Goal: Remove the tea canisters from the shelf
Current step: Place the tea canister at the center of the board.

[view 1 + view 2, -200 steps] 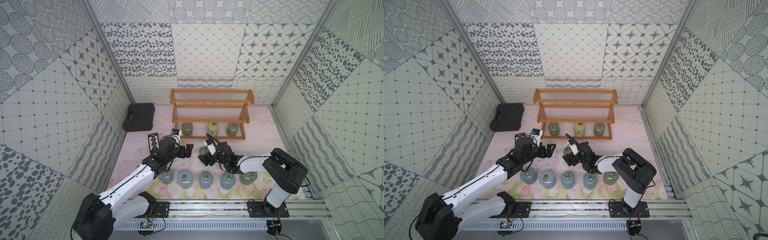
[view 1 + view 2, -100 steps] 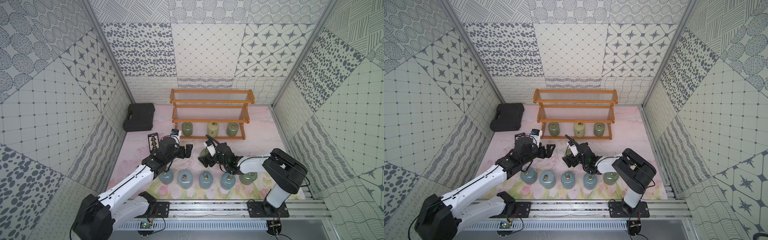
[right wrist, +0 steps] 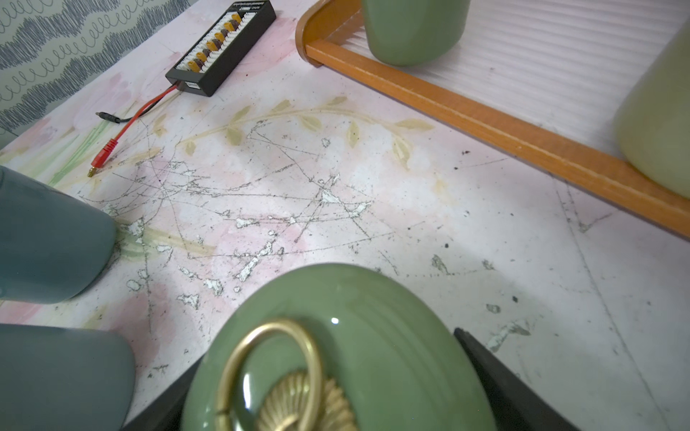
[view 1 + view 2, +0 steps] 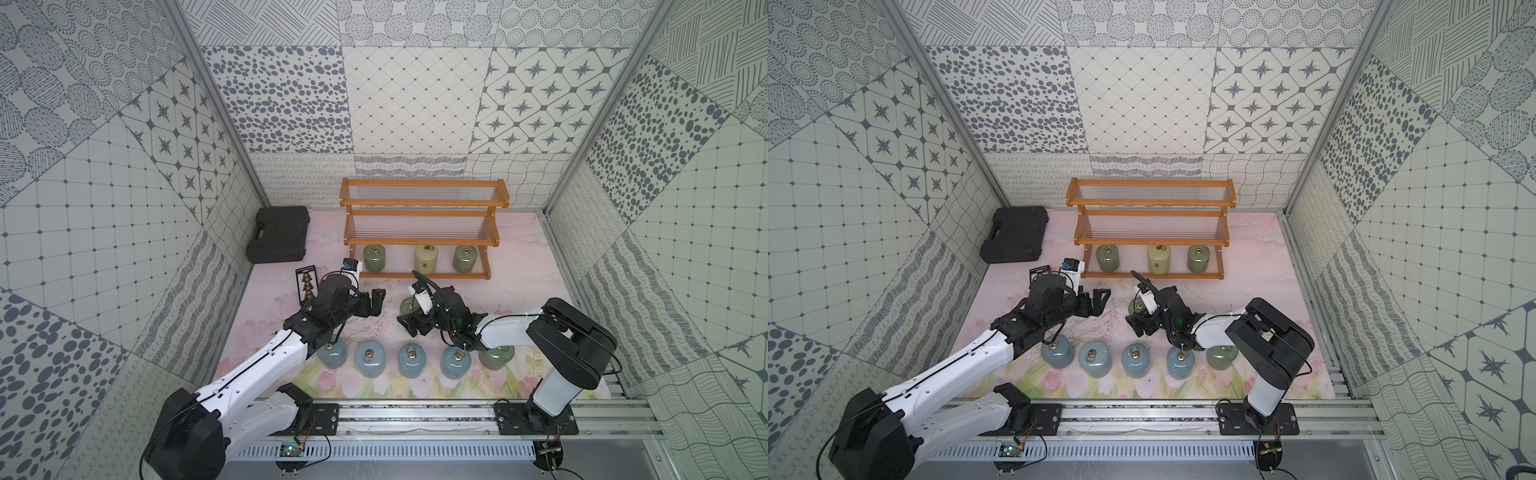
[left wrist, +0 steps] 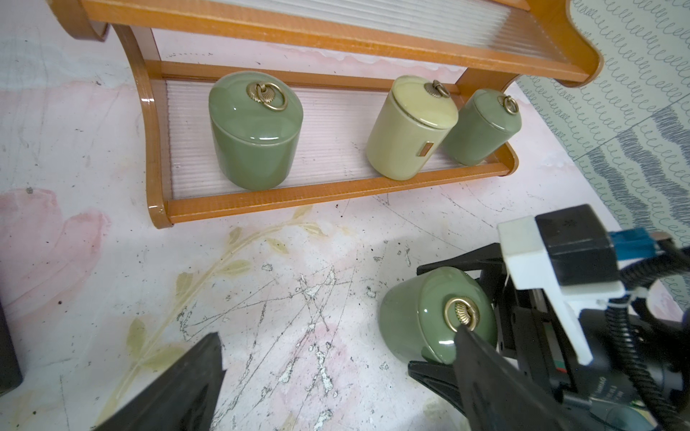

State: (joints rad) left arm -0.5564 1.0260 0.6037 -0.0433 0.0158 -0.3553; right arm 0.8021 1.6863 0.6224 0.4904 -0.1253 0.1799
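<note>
Left pincer [image 4: 377, 303] spread wide, right pincer [image 4: 409, 316] low, arms extended

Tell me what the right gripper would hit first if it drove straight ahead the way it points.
The sage green canister standing on the table: it sits between the jaws of the right gripper, directly in line. Whether they touch it I cannot tell. Just beyond it is the scratched table surface.
</note>
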